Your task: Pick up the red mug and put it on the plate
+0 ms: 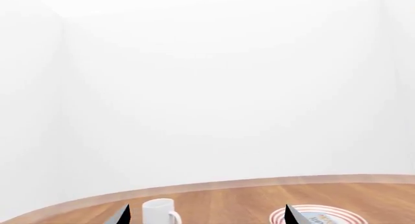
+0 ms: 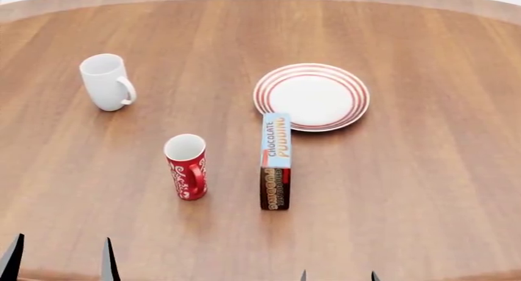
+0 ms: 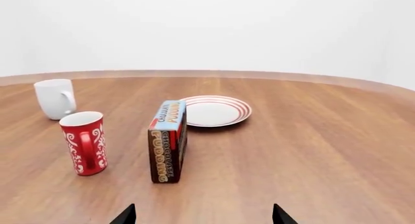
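One red mug (image 2: 187,167) stands upright mid-table (image 2: 423,189), handle toward the near edge, apart from the plate (image 2: 312,97) farther back. Between them lies a pudding box (image 2: 276,161). Both claws, left (image 2: 58,259) and right (image 2: 338,276), hang released and empty at the near edge.

Red mug (image 2: 187,167) stands left of pudding box (image 2: 275,162), plate (image 2: 312,97) behind.
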{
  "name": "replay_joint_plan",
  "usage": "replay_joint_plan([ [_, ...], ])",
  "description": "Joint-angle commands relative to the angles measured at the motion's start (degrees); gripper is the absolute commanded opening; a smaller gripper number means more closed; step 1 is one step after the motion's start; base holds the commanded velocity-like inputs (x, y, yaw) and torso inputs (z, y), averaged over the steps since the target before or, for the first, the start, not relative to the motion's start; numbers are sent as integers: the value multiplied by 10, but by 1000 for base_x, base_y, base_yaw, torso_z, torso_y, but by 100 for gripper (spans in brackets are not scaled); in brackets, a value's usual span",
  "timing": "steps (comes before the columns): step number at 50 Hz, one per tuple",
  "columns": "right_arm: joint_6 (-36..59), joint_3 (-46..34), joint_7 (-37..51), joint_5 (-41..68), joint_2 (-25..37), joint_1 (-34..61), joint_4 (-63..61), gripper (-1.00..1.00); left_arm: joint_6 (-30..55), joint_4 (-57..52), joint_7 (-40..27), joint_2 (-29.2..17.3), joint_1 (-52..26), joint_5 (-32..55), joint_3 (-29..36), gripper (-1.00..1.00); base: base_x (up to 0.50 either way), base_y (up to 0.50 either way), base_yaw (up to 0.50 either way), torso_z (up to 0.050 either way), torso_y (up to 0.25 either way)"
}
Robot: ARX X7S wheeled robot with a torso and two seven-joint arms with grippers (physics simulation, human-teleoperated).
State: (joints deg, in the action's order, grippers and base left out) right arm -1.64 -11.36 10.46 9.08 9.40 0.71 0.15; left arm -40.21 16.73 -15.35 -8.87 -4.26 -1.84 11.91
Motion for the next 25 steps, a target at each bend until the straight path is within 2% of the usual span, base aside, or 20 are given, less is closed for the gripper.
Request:
replay_joint_plan([
  [1, 0, -5, 4, 2, 3, 1, 1, 100, 0, 0, -4, -3, -1, 2, 5, 100, 0, 102, 0, 0, 0],
  [25, -3, -11, 10, 11, 9, 3, 3, 100, 0, 0, -12, -10, -2, 4, 14, 100, 0, 141, 0, 0, 0],
])
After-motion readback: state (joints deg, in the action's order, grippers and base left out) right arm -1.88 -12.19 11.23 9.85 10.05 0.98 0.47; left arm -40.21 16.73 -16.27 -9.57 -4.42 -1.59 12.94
